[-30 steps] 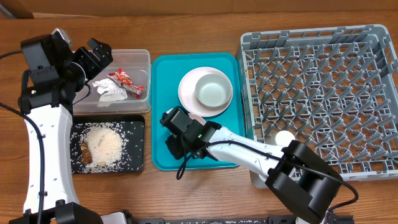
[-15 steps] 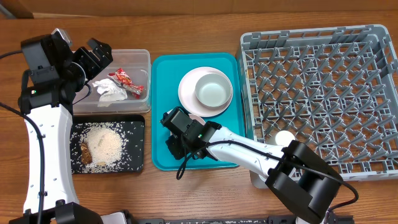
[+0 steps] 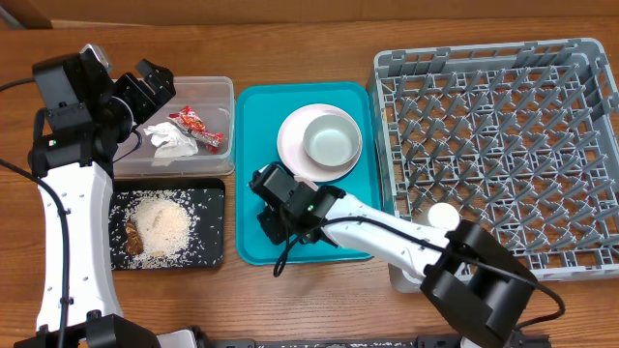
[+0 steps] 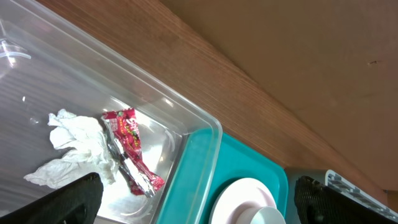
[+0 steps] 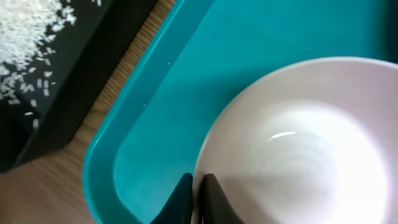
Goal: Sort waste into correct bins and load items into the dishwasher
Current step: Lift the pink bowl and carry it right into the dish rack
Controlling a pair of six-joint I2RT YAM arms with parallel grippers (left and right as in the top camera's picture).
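My right gripper (image 5: 198,198) is shut on the rim of the small pale bowl (image 5: 298,143), one finger inside and one outside. It is low over the front of the teal tray (image 3: 253,106), and from overhead the arm (image 3: 282,201) hides most of the bowl. Behind it stands the round plate (image 3: 290,145) with a pale grey-green cup (image 3: 332,140) on it. My left gripper (image 4: 199,205) hangs open over the clear tub (image 3: 227,92), which holds the red-and-white wrapper (image 4: 130,152) and the napkin (image 4: 74,146). Rice (image 3: 160,222) lies in the black tray (image 3: 215,242).
The grey dish rack (image 3: 503,145) fills the right side, with a small white cup (image 3: 442,215) at its front left. The teal tray lies between the two bins and the rack. Bare wooden table (image 3: 290,48) runs along the back.
The right gripper's jaws have closed down onto the bowl's rim. Its arm has shifted only slightly. The left arm has not moved.
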